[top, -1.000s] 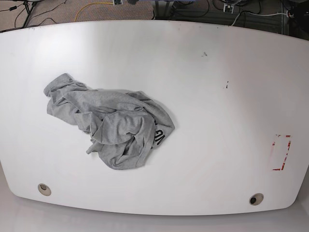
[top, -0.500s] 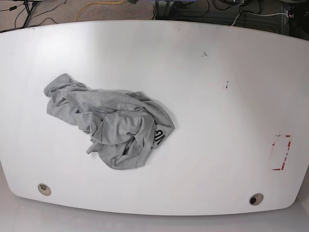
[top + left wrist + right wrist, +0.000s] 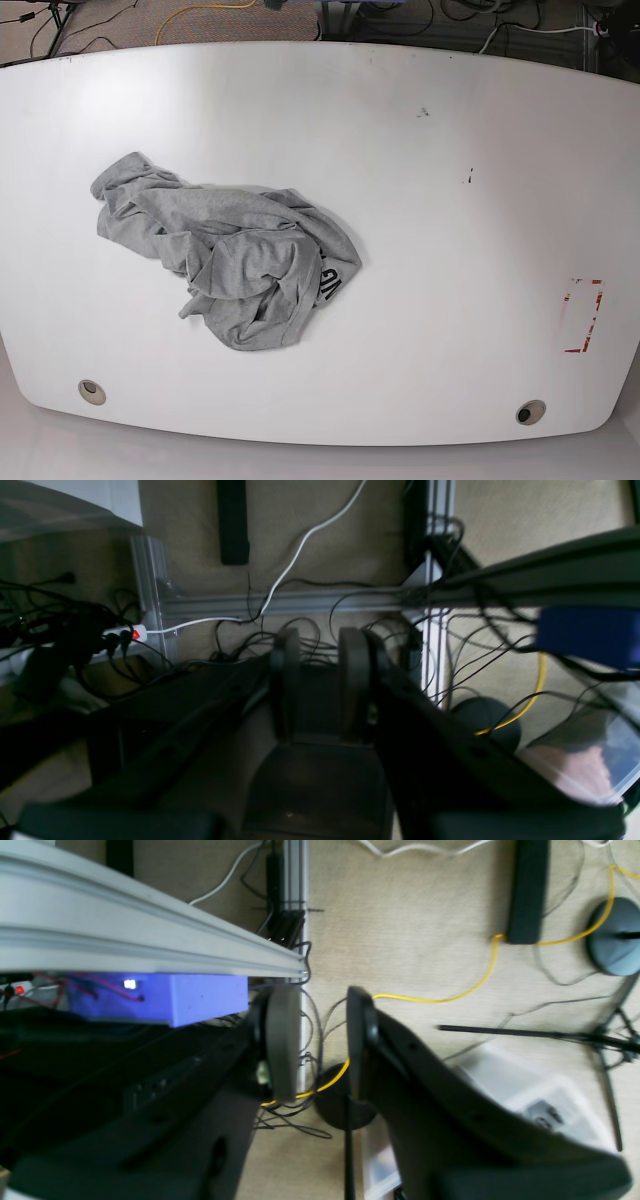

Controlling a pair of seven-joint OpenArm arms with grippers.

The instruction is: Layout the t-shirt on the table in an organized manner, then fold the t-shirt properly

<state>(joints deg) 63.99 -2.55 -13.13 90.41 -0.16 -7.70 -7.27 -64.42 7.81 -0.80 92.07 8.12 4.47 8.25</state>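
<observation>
Both claws off-table, t-shirt (image 3: 225, 263) crumpled on table (image 3: 450, 250)

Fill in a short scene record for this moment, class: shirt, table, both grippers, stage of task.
t-shirt: crumpled heap, left part of the base view, lettering partly showing
table: white, two grommet holes near the front edge
left gripper: over the floor, fingers parted, empty
right gripper: over the floor, fingers parted, empty
stage: layout not yet begun
</observation>
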